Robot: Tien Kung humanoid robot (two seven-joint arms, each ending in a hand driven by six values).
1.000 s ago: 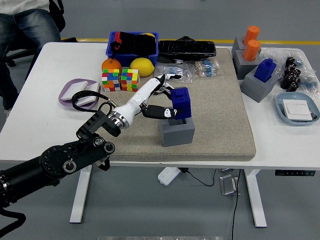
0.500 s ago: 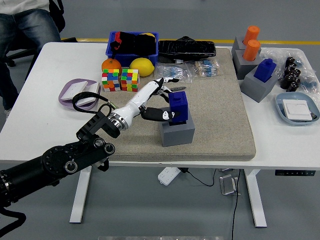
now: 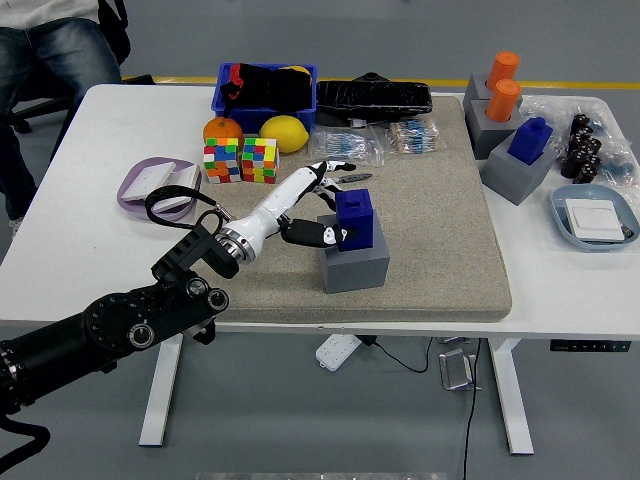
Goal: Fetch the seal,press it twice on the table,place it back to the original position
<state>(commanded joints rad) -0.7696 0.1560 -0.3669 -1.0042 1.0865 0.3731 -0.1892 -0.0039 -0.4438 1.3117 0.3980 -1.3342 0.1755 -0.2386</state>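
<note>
Here the left hand point(image 3: 322, 205) has its glossy white-and-black fingers point(image 3: 312, 232) pinching the boxy blue seal point(image 3: 355, 218) above its matte grey block holder point(image 3: 355, 262) on coarse beige felt point(image 3: 440, 220).

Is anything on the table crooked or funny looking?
No. The blue seal at the near grey block is about upright. The robot's left hand is wrapped around it. Everything else looks tidy; nothing is spilled.
</note>
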